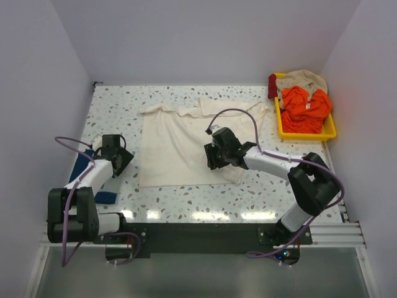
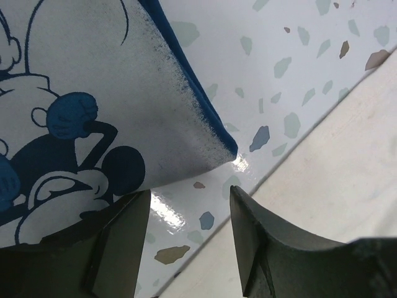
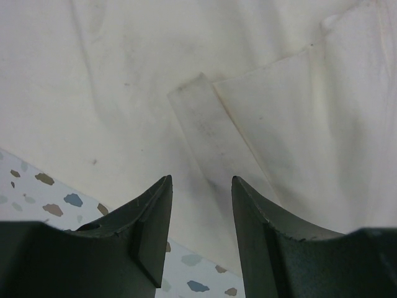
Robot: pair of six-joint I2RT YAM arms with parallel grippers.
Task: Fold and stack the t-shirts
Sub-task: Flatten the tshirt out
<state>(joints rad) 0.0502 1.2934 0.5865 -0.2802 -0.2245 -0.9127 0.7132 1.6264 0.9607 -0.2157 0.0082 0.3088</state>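
I see the cream t-shirt [image 1: 177,149] spread flat in the middle of the table [image 1: 118,105], one sleeve bunched toward the upper right. My right tool [image 3: 200,186] is over its lower right part, jaws partly apart with nothing between them. The navy t-shirt [image 2: 93,62] lies print side up at the left of the frame. My left tool [image 2: 188,205] is at its corner, jaws parted and empty. A yellow tray [image 1: 307,133] holding orange cloth [image 1: 304,105] sits upper right
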